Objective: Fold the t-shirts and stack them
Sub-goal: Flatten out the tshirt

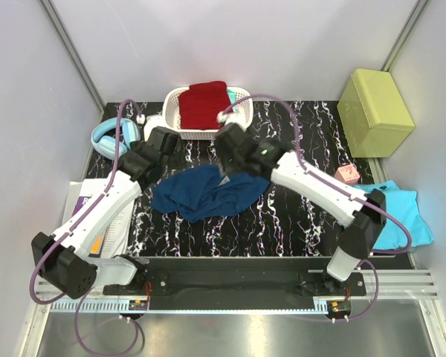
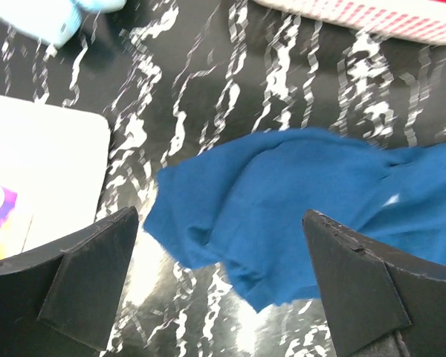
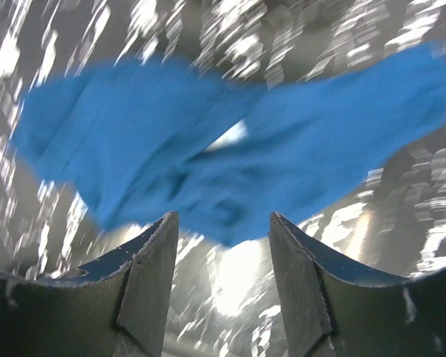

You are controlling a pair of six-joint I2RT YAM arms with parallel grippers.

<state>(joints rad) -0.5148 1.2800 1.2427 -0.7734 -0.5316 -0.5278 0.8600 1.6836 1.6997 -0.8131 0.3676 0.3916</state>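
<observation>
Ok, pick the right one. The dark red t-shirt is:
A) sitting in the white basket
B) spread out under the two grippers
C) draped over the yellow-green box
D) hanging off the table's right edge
A: the dark red t-shirt sits in the white basket at the far side of the table.

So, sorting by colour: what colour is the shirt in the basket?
The shirt is dark red; top view.
</observation>
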